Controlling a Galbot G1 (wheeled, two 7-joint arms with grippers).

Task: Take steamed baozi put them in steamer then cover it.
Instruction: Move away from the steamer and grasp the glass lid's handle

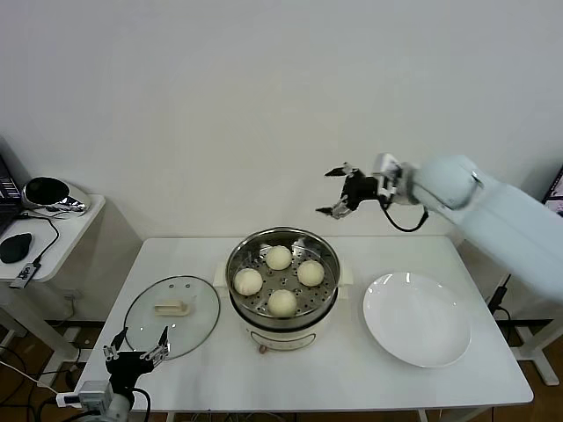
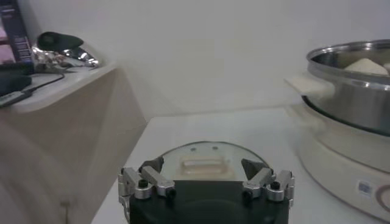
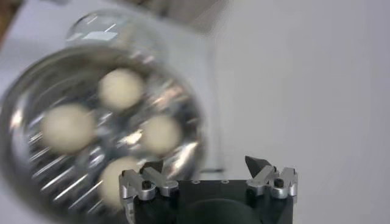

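Looking down from the head view, all four baozi (image 1: 280, 280) sit on the perforated tray inside the steamer (image 1: 282, 286) at the middle of the table (image 1: 352, 374), so loading looks done and covering is what remains. The cover (image 1: 171, 315) lies flat on the table left of the steamer, just beside it, its cream handle (image 1: 172, 308) with its long axis running left to right. The left gripper (image 1: 137, 350) hangs at the near left edge, jaws wide and holding nothing, with the cover just beyond it on the far side. The right gripper (image 1: 341, 192) is raised high beyond the steamer's far right rim, jaws also wide and empty, well apart from the cover. The plate (image 1: 416, 318) on the right holds nothing. The left arm is plainly the nearer one for the lid.

From the left wrist view, the left gripper (image 2: 207, 181) points straight at the cover (image 2: 207, 159), whose handle (image 2: 205, 164) lies crosswise between the spread fingertips, farther ahead. The steamer (image 2: 353, 103) stands beside it. I judge a forward and downward reach would bring the jaws over the handle's short sides.

From the right wrist view, the right gripper (image 3: 208, 178), open and empty, looks down over the steamer (image 3: 24, 79) with the four baozi (image 3: 120, 87) inside; the picture is blurred.
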